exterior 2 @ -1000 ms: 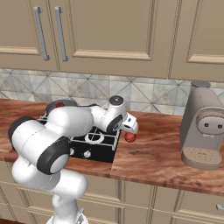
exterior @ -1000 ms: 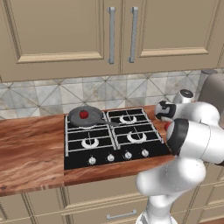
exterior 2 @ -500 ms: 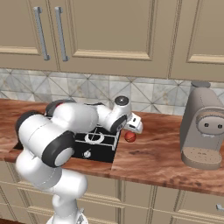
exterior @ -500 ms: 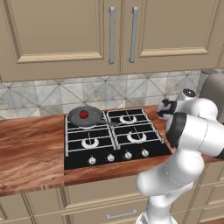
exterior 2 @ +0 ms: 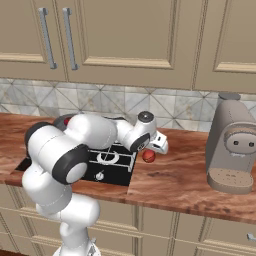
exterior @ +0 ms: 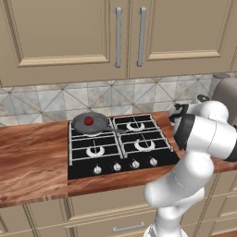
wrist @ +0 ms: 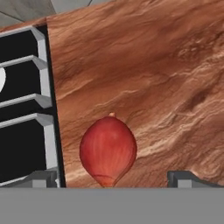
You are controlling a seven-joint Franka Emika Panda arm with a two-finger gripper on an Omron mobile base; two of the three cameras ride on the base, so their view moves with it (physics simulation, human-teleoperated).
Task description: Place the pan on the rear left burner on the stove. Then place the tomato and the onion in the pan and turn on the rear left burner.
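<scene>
Onion (wrist: 108, 149) on the wood counter (wrist: 153, 78), just right of the stove (wrist: 22, 109) edge, straight below the claw (wrist: 111, 177), between the spread fingertips but nearer the stove-side one. Long axis roughly across the finger line, tip away. Claw released, holding nothing. Pan (exterior: 90, 122) with tomato (exterior: 89, 121) already on rear left burner, well off.

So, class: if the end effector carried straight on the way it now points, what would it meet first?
Most likely the red onion lying on the wooden counter beside the stove. The open end effector points down at it, though the gap between them is hard to judge.
</scene>
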